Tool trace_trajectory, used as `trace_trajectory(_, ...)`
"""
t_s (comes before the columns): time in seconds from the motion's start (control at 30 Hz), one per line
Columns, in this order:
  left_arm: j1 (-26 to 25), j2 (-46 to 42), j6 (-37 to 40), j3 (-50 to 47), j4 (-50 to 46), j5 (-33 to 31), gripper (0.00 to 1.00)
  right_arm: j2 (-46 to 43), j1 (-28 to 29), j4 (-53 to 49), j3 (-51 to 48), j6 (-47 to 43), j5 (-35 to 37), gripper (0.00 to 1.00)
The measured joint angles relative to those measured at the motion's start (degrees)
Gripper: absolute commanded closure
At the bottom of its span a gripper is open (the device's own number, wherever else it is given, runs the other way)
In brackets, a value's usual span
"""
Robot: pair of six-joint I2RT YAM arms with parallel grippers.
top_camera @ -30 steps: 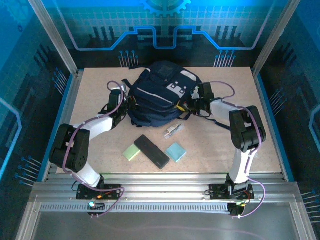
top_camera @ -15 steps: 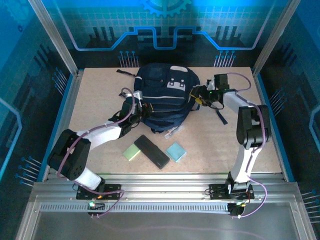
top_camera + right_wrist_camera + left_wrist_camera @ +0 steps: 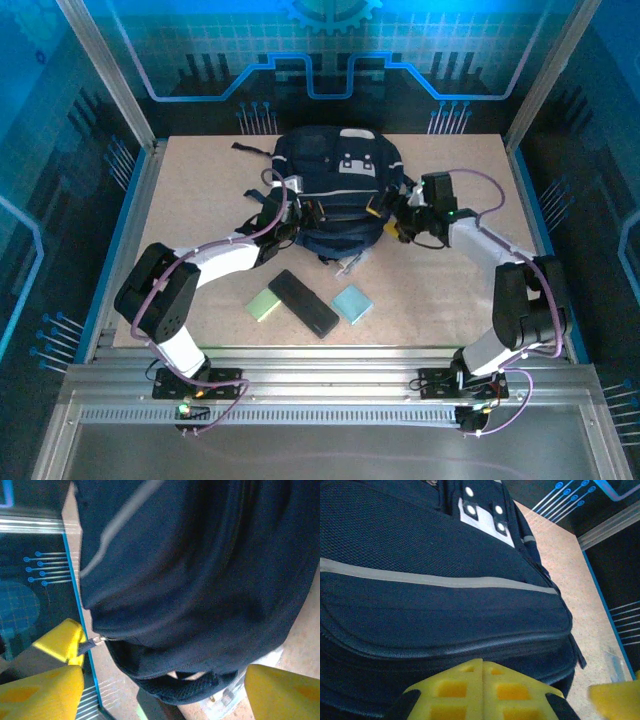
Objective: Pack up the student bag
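**Student bag flanked by both grippers**

We saw the left gripper [image 3: 482,692] clenched, its yellow fingers pressed flat together, with the student bag [image 3: 335,180] rising directly ahead of them. The right gripper [image 3: 160,692] stood released, its fingers spread wide, and the bag's dark navy fabric lay just beyond that gap. The bag sat between the two grippers, one at each flank.

The backpack [image 3: 335,185] lies far back on the counter [image 3: 180,200]; before it, the case [image 3: 303,302] lies between the left pad [image 3: 264,304] and the right pad [image 3: 351,303].
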Motion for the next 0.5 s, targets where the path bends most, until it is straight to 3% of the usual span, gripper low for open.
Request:
trace_trajectory(0.17,-0.92,-1.07,0.15,0.0,-0.37,0.0,1.0,4.04,4.72,4.79,-1.22,5.07,0.02,0.16)
trace_trajectory(0.23,-0.9,-1.53,0.39,0.0,-0.85,-0.11,1.0,6.45,5.84,8.11,-1.22,6.93,0.48,0.34)
trace_trajectory(0.3,-0.79,-1.86,0.39,-0.04,-0.83,-0.46,1.0,8.41,5.9,10.93,-1.31,8.7,1.68,0.69)
trace_trajectory(0.37,-0.42,-2.14,0.33,-0.46,-0.55,-0.46,1.0,9.49,5.86,11.37,-1.51,9.44,3.15,0.93)
trace_trajectory(0.4,-0.13,-2.23,0.28,-0.92,-0.44,-0.46,1.0,9.68,5.9,11.37,-1.68,9.49,3.78,1.0)
trace_trajectory(0.5,1.09,-2.23,0.17,-2.51,-0.33,-0.46,1.0,9.42,5.9,11.3,-1.79,8.74,5.01,1.0)
